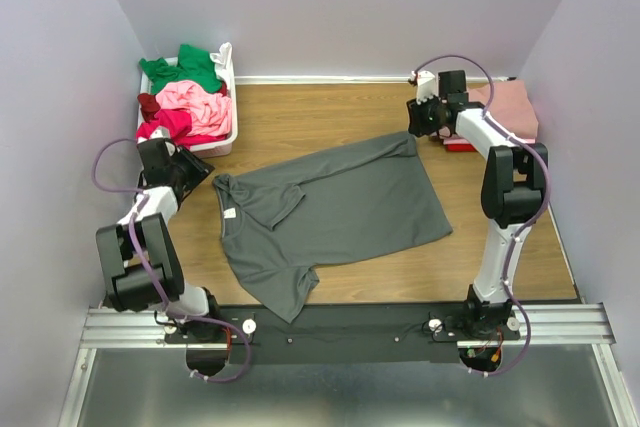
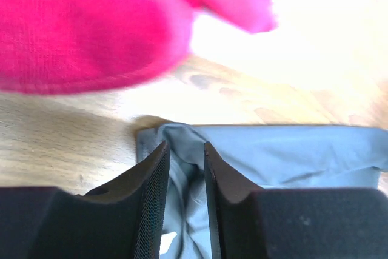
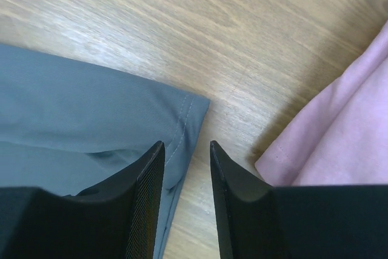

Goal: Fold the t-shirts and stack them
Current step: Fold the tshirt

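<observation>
A dark grey t-shirt (image 1: 330, 209) lies on the wooden table with its far side and sleeve folded over, collar to the left and hem to the right. My left gripper (image 1: 205, 175) sits at its collar-side shoulder corner. In the left wrist view this gripper (image 2: 186, 144) is open, its jaws a little apart over a raised fold of the grey t-shirt (image 2: 273, 150). My right gripper (image 1: 413, 130) is at the far hem corner. In the right wrist view it (image 3: 187, 144) is open, with the grey t-shirt's folded edge between the jaws and its corner just ahead of them.
A white basket (image 1: 234, 112) at the back left holds green (image 1: 185, 67), light pink (image 1: 195, 99) and magenta (image 1: 175, 127) shirts; the magenta shirt (image 2: 91, 28) fills the left wrist view's top. A folded dusty rose shirt (image 1: 512, 107) (image 3: 339, 144) lies on a red one (image 1: 460, 145) at the back right.
</observation>
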You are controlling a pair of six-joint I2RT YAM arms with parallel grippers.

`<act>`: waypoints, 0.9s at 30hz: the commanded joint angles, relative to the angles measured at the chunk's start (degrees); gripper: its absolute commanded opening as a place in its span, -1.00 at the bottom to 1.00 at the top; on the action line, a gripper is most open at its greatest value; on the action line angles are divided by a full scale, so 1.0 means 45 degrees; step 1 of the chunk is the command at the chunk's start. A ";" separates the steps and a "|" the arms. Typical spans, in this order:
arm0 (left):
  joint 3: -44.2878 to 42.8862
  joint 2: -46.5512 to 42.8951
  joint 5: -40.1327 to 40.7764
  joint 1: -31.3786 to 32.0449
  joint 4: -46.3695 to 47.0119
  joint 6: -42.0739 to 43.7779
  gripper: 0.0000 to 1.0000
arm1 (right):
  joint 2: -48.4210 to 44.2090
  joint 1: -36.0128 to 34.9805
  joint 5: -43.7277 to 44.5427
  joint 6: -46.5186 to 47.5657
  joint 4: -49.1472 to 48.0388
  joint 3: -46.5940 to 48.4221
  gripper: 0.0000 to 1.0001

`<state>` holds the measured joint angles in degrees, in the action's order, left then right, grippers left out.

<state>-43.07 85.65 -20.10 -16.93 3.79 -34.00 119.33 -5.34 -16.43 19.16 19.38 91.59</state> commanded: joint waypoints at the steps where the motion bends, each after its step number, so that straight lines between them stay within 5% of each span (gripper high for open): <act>1: -0.0156 -0.1004 0.0190 -0.0125 -0.0433 0.0407 -0.26 | -0.0755 0.0113 -0.0685 -0.0038 0.0010 -0.0450 -0.14; 8: 0.0001 -0.0518 -0.1374 0.0050 -0.0490 0.0503 -0.25 | -0.0678 0.0094 -0.0823 -0.0116 0.0011 -0.0627 -0.13; 12: -0.0467 0.0341 -0.1296 0.0577 -0.0706 0.1089 -0.12 | -0.0502 0.0113 -0.0940 -0.0117 0.0011 -0.0666 -0.13; 27: -0.1816 0.2354 0.0188 0.1418 -0.1331 0.1559 -0.14 | -0.0268 0.0094 -0.1233 -0.0195 -0.0009 -0.0803 -0.13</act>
<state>-49.28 95.50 -21.85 -11.42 -0.78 -28.27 116.84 -5.21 -20.27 19.03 19.38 88.73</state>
